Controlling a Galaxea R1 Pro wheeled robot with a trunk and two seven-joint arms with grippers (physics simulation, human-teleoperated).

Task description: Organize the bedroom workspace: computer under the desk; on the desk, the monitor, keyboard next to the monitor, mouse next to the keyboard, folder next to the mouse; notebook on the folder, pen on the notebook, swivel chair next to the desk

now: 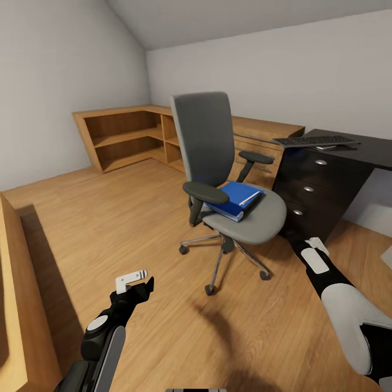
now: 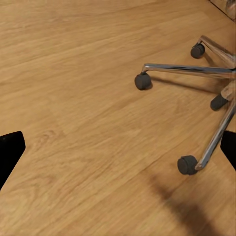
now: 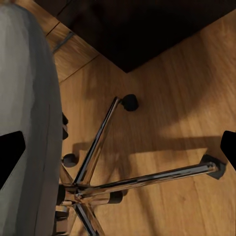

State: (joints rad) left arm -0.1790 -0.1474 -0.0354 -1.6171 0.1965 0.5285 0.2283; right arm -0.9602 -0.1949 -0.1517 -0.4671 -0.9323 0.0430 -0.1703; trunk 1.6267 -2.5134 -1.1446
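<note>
The folder (image 1: 235,198) lies flat on the seat of the chair (image 1: 218,179), toward the backrest, with what looks like a thin grey notebook (image 1: 249,199) on its top. So you are at the folder step: it has to come off the seat and go onto the desk (image 1: 356,146), whose black top shows behind the chair with the keyboard (image 1: 316,141) on it above the black drawer cabinet (image 1: 318,190).

Your next move calls for a reach up and over the seat edge, and a grip on the folder's thin side without sliding the notebook off.

Your right gripper (image 1: 316,247) hangs low beside the seat, near the cabinet; in its wrist view the fingertips (image 3: 11,152) stand wide apart over the chair's chrome base, holding nothing. Your left gripper (image 1: 136,283) hovers over bare floor (image 2: 88,98), well apart from the chair, jaws spread and empty.
</note>
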